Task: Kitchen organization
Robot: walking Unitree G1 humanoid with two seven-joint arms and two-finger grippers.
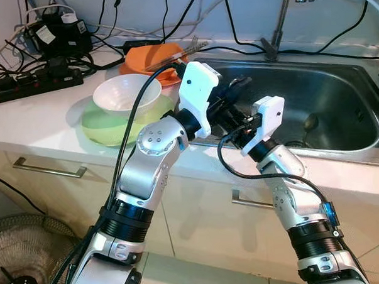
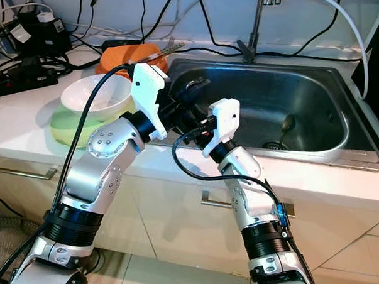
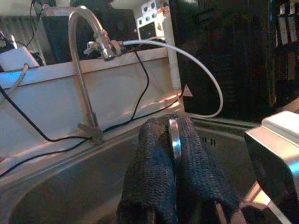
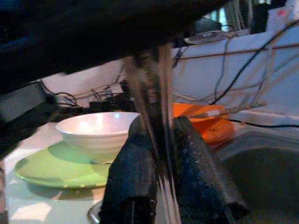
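Both claws are meeting mid-frame over the sink's [image 1: 338, 88] near-left rim, their tips mostly hidden behind the white wrist housings. Left claw [image 3: 174, 140] is pinching a thin metal utensil [image 3: 174, 137] edge-on; can't tell spoon or fork, its ends are cut off. Right claw [image 4: 161, 154] is closing around a blurred metal strip [image 4: 156, 93], likely the same utensil; actual contact is hard to make out. No readable writing; the labels on the black boxes in the upper left are too small. A white bowl [image 1: 126, 94] is sitting on a green plate [image 1: 101, 128] on the worktop [image 1: 44, 123], left of the claws. An orange plate [image 1: 149, 57] is lying behind it. A spoon [image 1: 309, 123] is lying in the sink basin at right.
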